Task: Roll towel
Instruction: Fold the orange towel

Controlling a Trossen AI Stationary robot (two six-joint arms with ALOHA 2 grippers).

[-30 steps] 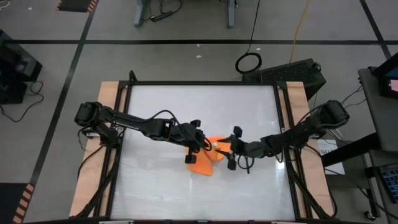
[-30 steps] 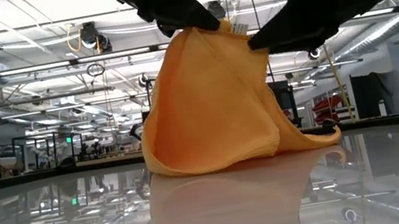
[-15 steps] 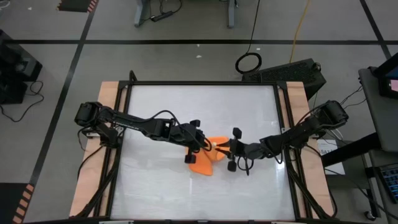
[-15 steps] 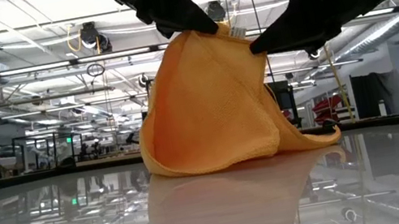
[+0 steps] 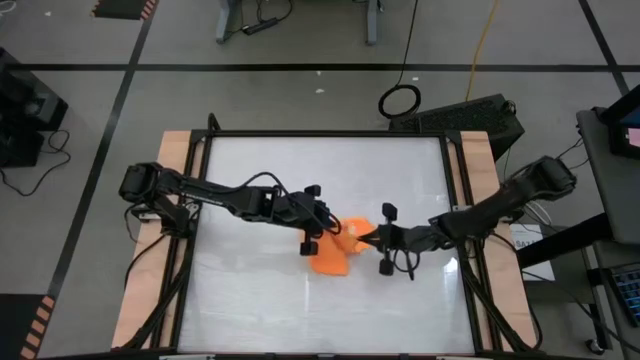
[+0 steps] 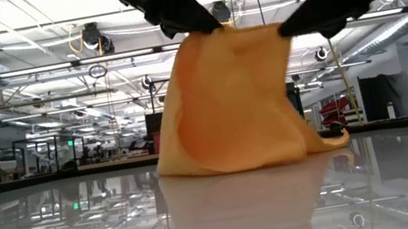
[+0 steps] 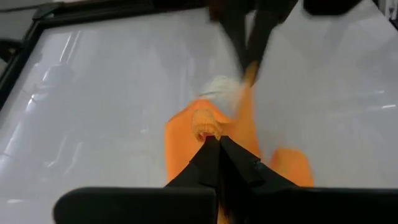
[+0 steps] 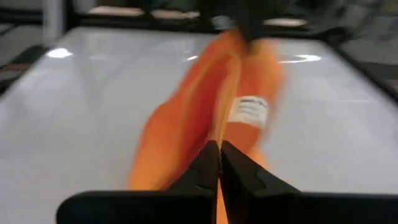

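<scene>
The orange towel (image 5: 335,255) is held up near the middle of the white tabletop (image 5: 260,290). It hangs as a sheet (image 6: 231,101) between my two grippers. My left gripper (image 5: 328,226) comes in from the table's left and is shut on the towel's upper left corner. My right gripper (image 5: 373,237) comes in from the table's right and is shut on the upper right corner. A white label (image 8: 249,111) shows on the cloth in the right wrist view. The towel's lower edge rests on the table. My left gripper pinches a bunched upper corner of the towel (image 7: 204,126) between its two shut fingers, slanting down from the table's left. That corner is lifted clear. My right gripper pinches the towel's top edge (image 8: 221,127) at the other upper corner (image 6: 283,29), slanting down from the table's right. The cloth runs nearly straight between the two holds, and its bottom fold (image 6: 230,165) lies on the table.
A black frame (image 5: 320,133) borders the tabletop, with wooden boards (image 5: 170,160) along both sides. Bare white tabletop lies around the towel on all sides.
My right gripper has moved toward the table's right edge and slightly up, taking the towel's upper right corner with it. The towel's top, earlier a narrow peak, is now spread into a wide, nearly level edge. Its bottom has stayed on the table.
</scene>
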